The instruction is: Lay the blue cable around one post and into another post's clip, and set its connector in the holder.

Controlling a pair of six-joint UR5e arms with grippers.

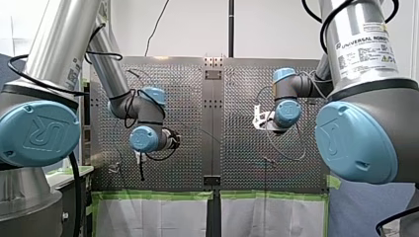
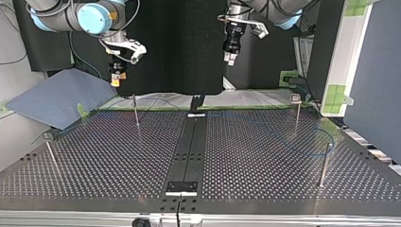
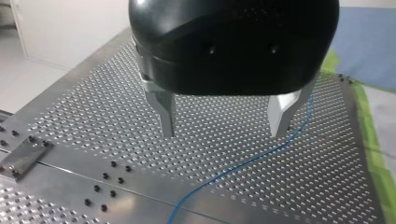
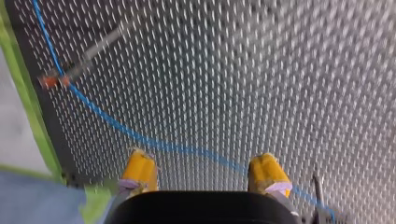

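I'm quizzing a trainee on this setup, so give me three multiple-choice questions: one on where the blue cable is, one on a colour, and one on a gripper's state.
1. Where is the blue cable?
A) lying on the table
B) lifted in the air
C) on the floor

2. What colour are the pads of my right gripper?
A) red
B) yellow
C) green

3. How is my left gripper?
A) shut on the cable
B) shut, empty
C) open, empty

Answers:
1 A, it runs flat across the table in both wrist views.
2 B, the right wrist view shows them yellow.
3 C, its fingers stand apart with nothing between them.
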